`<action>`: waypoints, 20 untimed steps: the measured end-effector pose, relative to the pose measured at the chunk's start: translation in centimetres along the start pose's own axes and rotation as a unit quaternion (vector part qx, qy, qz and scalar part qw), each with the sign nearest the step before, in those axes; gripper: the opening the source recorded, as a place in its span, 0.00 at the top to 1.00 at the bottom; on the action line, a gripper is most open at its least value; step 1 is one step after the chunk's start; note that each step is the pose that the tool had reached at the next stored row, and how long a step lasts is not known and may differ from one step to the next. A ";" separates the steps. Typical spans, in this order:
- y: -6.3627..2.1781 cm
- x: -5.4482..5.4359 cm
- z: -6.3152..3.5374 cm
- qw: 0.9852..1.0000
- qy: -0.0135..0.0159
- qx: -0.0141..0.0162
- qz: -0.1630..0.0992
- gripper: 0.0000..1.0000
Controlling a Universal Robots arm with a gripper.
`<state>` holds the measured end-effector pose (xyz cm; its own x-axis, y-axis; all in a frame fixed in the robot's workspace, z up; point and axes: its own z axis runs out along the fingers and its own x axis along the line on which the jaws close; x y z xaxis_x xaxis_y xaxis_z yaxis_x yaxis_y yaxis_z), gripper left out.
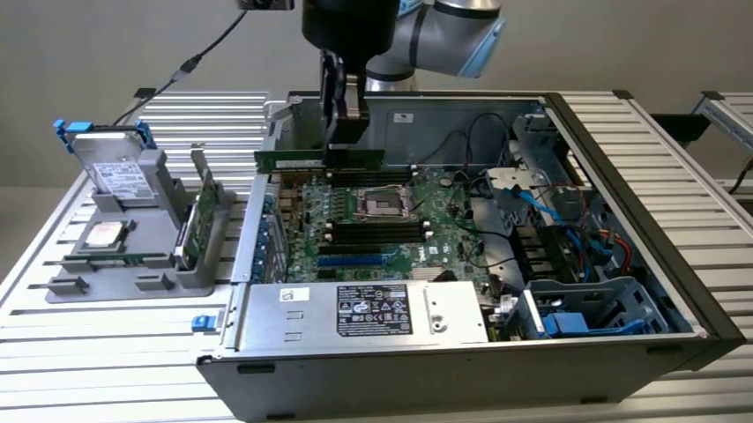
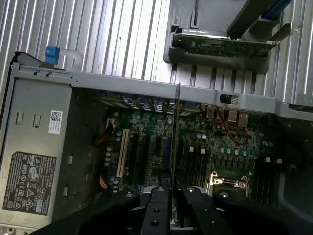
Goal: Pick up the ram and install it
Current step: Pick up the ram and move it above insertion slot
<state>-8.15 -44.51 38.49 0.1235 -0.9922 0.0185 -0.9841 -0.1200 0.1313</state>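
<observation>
**Jaws.** Clamped on the ram (image 1: 288, 159). In the exterior view the two dark fingers come down from the arm (image 1: 447, 35) and grip the stick at its upper edge, slightly toward the 3 o'clock side of its middle. More of the board's length projects toward 9 o'clock than toward 3 o'clock.

**Ram.** Held level with its long edge horizontal, lifted clear of the motherboard (image 1: 442, 220) and seated in no slot. It hangs above the open computer case (image 1: 659, 291), with one end over the rim at 9 o'clock. On the exterior view's clock face it is between 10 and 11 o'clock from the processor socket (image 1: 385, 204). The black memory slots (image 1: 376, 231) lie at both 12 and 6 o'clock from that socket.

**Wrist view.** The ram (image 2: 175, 137) appears edge-on as a thin dark line. It runs from between the two jaw tips out across the motherboard (image 2: 146, 147) toward the case wall (image 2: 146, 85).

**Surroundings, exterior view.**
- The power supply (image 1: 365, 310) sits at 6 o'clock from the motherboard.
- A grey parts tray (image 1: 130, 264) stands on the table (image 1: 106, 352) at 9 o'clock from the case.
- The tray carries an upright green expansion card (image 1: 206, 211), a hard drive (image 1: 118, 176) and a square silver processor chip (image 1: 106, 233).
</observation>
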 end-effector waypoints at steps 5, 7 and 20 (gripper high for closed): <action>-1.90 -1.0 -0.03 1.000 0.000 0.000 0.000 0.86; -2.65 -1.4 -0.05 1.000 0.000 0.000 0.000 0.86; -6.14 -3.4 0.08 1.000 0.000 0.000 0.001 0.86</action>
<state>-2.55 -40.35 37.54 0.1223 -0.9923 0.0192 -0.9842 -0.1187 0.1312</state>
